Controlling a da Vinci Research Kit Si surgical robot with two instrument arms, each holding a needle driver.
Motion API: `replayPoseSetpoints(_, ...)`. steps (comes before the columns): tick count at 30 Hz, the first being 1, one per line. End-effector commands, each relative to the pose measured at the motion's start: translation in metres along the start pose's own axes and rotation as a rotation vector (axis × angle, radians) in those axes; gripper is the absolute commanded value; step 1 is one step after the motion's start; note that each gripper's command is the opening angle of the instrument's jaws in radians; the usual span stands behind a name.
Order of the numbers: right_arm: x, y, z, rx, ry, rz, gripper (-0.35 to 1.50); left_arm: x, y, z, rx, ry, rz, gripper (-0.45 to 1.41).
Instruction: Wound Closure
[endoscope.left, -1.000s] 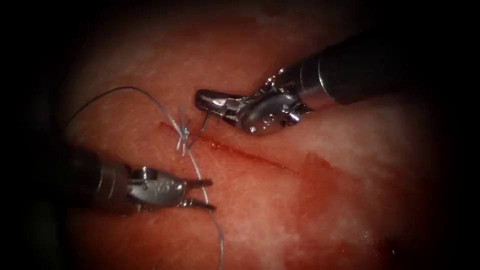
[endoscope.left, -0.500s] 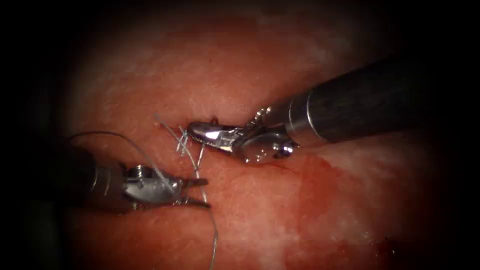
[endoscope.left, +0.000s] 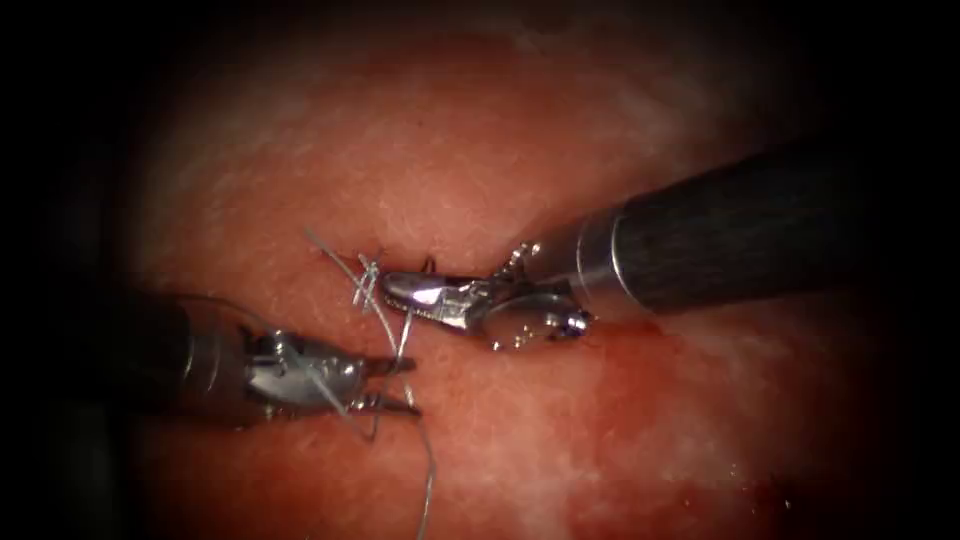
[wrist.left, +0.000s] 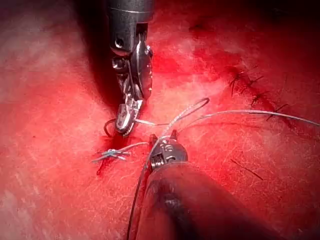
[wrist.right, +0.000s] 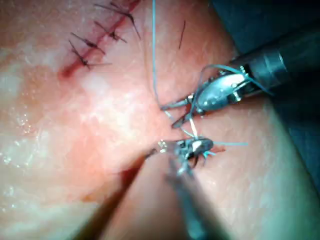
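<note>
Right tool (endoscope.left: 392, 287), jaws closed on the curved needle (wrist.left: 107, 128) beside the knot (endoscope.left: 366, 275), has dropped onto the tissue (endoscope.left: 480, 150); left tool (endoscope.left: 408, 387), jaws open, holds nothing, thread (endoscope.left: 428, 480) draped across; knot throw looks underway.

Bright polished metal on both tools: right tool (endoscope.left: 400, 290) glossy with sharp glints, fine teeth along one jaw; left tool (endoscope.left: 395, 385) the same shiny steel, ridged at the wrist. Matt dark shafts (endoscope.left: 740, 240) behind, faintly grained, each with a smooth metal collar. Tissue (endoscope.left: 450, 150) moist and softly sheened, pale fatty patches at 5 o'clock, slick with red fluid (endoscope.left: 640, 350). Thread (endoscope.left: 428, 480) thin, smooth, pale grey, wiry. Needle (wrist.left: 107, 128) dark thin metal, seen in the left wrist view.
</note>
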Motion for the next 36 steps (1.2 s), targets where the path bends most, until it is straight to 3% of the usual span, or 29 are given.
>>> replayPoseSetpoints(1,0.0005,-0.0009,0.0004,-0.005,-0.008,0.016,-0.35,-0.0008,0.001,0.0007,-0.004,-0.002,-0.003,0.16)
replayPoseSetpoints(3,0.0001,-0.0005,0.0004,-0.026,-0.011,0.085,-0.35,-0.0008,0.001,0.0007,-0.004,-0.002,-0.008,0.16)
replayPoseSetpoints(8,-0.0028,0.0024,-0.0005,-0.112,-0.068,0.448,-0.35,-0.0005,0.0009,0.0008,-0.004,-0.002,-0.011,0.16)
replayPoseSetpoints(10,-0.0032,0.0028,-0.0005,-0.12,-0.073,0.486,-0.35,-0.0003,0.0008,0.0007,-0.008,0.001,-0.013,0.16)
replayPoseSetpoints(12,-0.0038,0.003,-0.0005,-0.125,-0.08,0.57,-0.35,0.0009,0.0001,0.0002,0.03,0.068,-0.034,0.16)
replayPoseSetpoints(18,-0.0045,0.0027,-0.0005,-0.131,-0.1,0.602,-0.35,0.0031,-0.001,-0.0017,0.098,0.163,-0.074,0.24)
replayPoseSetpoints(24,-0.0049,0.003,-0.0005,-0.134,-0.11,0.603,-0.35,0.004,-0.0011,-0.0025,0.127,0.186,-0.105,0.24)
replayPoseSetpoints(28,-0.0049,0.0031,-0.0002,-0.135,-0.112,0.604,-0.35,0.0028,-0.0019,-0.0012,0.16,0.188,-0.105,0.24)
replayPoseSetpoints(36,-0.0048,0.0034,-0.0001,-0.136,-0.113,0.607,-0.35,0.0001,-0.0029,0.0012,0.144,0.139,-0.098,0.24)
